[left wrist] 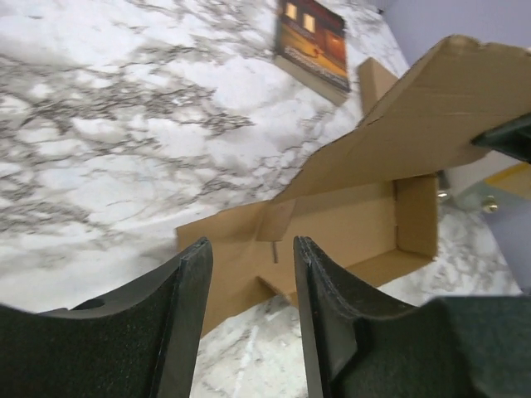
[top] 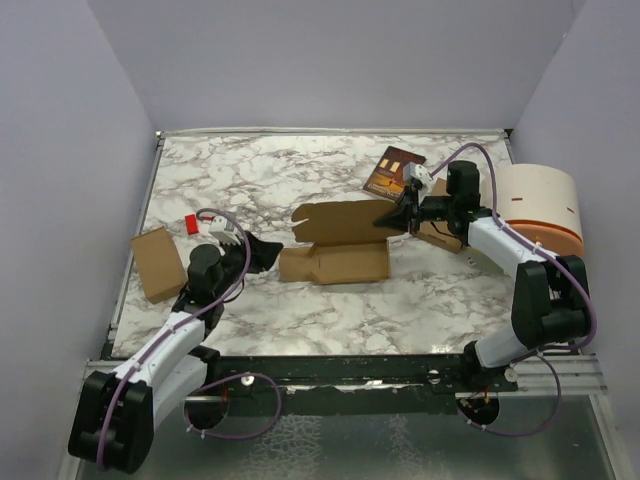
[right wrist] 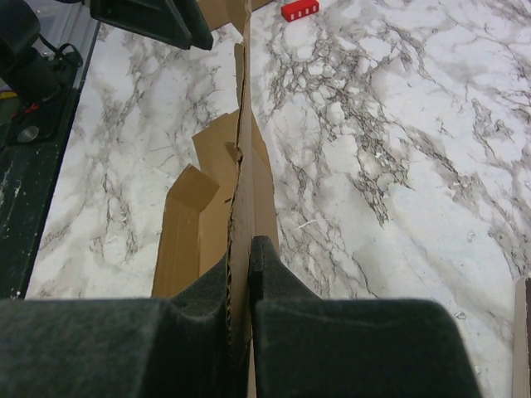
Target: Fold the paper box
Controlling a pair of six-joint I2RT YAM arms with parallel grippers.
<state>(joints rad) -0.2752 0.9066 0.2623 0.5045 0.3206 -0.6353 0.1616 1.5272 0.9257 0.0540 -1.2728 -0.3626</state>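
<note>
Marbled white tabletop fills our view, with purple walls around it. We see the paper box lying near its middle, partly unfolded, its back flap raised. Our right fingers are clamped tight on that flap's right end. Our left fingers stand parted and hold nothing, just beside the box's left end. A printed booklet lies behind.

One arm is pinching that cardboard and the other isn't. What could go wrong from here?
The right arm's jaws pinch only one raised flap of the paper box, so a pull could tear or miscrease it. The left arm's jaws stand open, gripping nothing, so the box's free end may slide. The booklet lies near that flap and could get bumped.
</note>
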